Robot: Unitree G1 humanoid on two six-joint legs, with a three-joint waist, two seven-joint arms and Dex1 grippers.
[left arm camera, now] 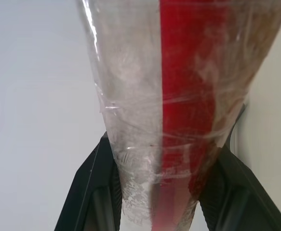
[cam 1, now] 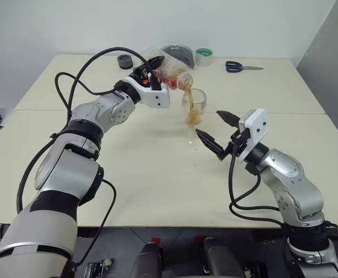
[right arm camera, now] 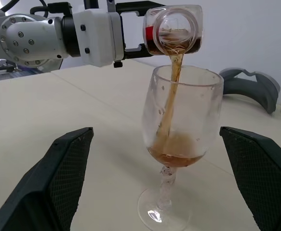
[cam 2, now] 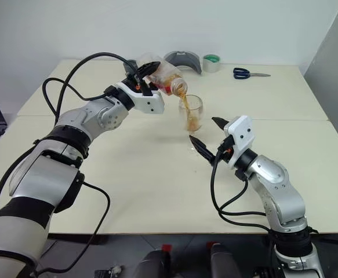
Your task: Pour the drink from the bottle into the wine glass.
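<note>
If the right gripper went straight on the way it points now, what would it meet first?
Most likely the wine glass: it stands upright straight ahead of the open right gripper, centred between the fingers, though the gap is hard to judge.

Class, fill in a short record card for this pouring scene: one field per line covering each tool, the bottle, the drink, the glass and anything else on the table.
Left tool: shut on the small clear plastic bottle, tipped mouth-down
Drink: amber stream falling into the bowl
Clear stemmed wine glass: upright, shallow pool at the bottom
Right tool: open, either side of the glass, not touching
Cream table: blue-handled scissors, green tape roll at the far edge
</note>
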